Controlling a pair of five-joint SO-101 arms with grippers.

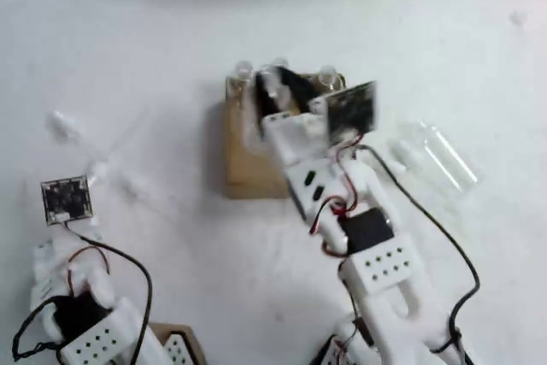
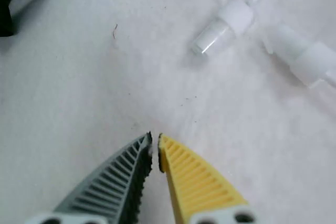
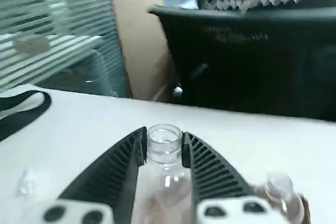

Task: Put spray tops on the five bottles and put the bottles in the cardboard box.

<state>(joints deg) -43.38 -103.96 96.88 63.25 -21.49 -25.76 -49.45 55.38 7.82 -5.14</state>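
Observation:
My right gripper (image 3: pixel 164 142) is shut on the neck of a clear, topless bottle (image 3: pixel 164 139), held upright over the cardboard box (image 1: pixel 244 164). From above, its black fingers (image 1: pixel 295 87) sit at the box's far edge, where three more open bottle necks (image 1: pixel 244 69) (image 1: pixel 326 76) stand. Another bottle (image 3: pixel 281 186) stands beside the held one. My left gripper (image 2: pixel 155 145) hovers low over the table, shut on nothing. Two white spray tops (image 2: pixel 227 23) (image 2: pixel 310 59) lie a little beyond it. A clear bottle lies on the table right of the box.
The table (image 1: pixel 171 32) is covered in white cloth. More spray tops with thin tubes (image 1: pixel 94 151) lie scattered left of the box. A black office chair (image 3: pixel 252 51) stands beyond the table's far edge. A black strap (image 3: pixel 21 109) lies at one side.

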